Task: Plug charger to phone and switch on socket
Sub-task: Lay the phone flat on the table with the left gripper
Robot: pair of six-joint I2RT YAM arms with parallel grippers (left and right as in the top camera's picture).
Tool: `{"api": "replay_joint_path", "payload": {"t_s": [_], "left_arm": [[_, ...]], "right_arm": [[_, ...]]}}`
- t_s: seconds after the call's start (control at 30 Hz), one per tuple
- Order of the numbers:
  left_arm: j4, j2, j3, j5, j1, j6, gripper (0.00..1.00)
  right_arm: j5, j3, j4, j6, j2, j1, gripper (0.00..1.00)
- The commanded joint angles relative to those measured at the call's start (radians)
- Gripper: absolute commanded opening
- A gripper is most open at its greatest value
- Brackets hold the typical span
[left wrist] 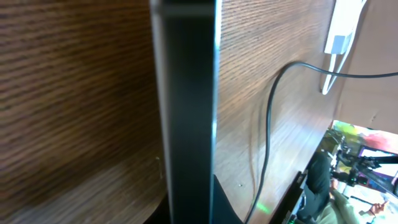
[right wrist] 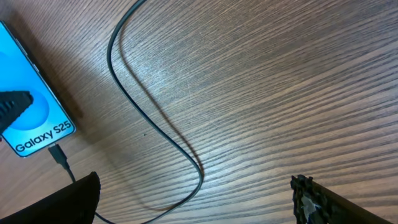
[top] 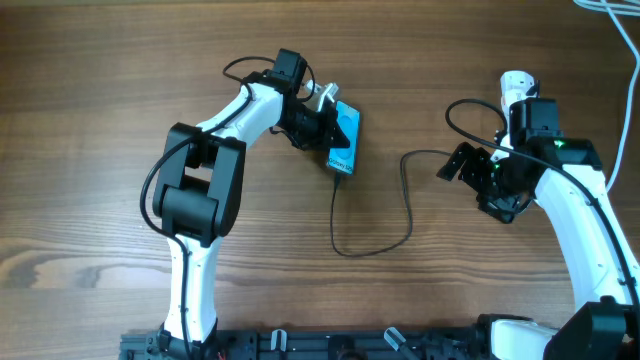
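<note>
Upper centre of the overhead view, phone (top: 343, 135) lay long axis near upright, Galaxy S25 end pointing down, charger (top: 334, 220) tip at that end, left gripper (top: 325, 125) clenched on phone, right gripper (right wrist: 194, 186) spread wide, empty.

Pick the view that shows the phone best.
Right wrist: the phone is close, its cyan screen and Galaxy S25 text legible, the charger tip at its end. Overhead shows it small, partly under the left gripper. Left wrist gives only a dark edge-on slab, probably the phone.

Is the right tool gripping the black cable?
No, the right tool is wide open, and the cable lies on the table below it.
</note>
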Motion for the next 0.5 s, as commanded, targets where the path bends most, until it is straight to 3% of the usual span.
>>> {"api": "replay_joint_path", "payload": {"t_s": [0.0,0.47], "left_arm": [[0.004,0.005,0.002,-0.028,0.0,0.015,0.04],[0.003,0.005,0.002,-0.093,-0.005,-0.041,0.08]], "right_arm": [[-0.014,-0.002,0.008,-0.009,-0.005,0.0,1.0],[-0.014,-0.002,0.018,-0.01,-0.005,0.0,1.0]]}}
